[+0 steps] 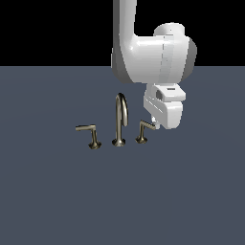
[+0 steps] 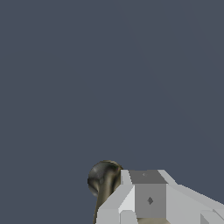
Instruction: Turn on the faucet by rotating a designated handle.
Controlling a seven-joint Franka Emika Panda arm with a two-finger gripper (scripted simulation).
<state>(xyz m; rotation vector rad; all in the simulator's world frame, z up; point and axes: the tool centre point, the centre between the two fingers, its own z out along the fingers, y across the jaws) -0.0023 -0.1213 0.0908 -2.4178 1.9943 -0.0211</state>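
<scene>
Gripper touches the handle's bar tip; whether its jaws are parted cannot be told. That handle stands at three o'clock of the faucet's spout.

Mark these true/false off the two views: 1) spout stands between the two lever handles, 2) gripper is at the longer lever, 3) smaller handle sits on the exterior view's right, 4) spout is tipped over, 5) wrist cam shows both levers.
1) The gooseneck spout stands between the two lever handles. True.
2) The gripper is at the longer lever. False: it is at the tip of the smaller handle; the longer lever stands apart on the exterior view's left.
3) The smaller handle sits on the exterior view's right of the spout. True.
4) The spout is tipped over. False: it stands upright on its flared base.
5) The wrist view shows both levers. False: only one brass piece shows beside the fingers.
</scene>
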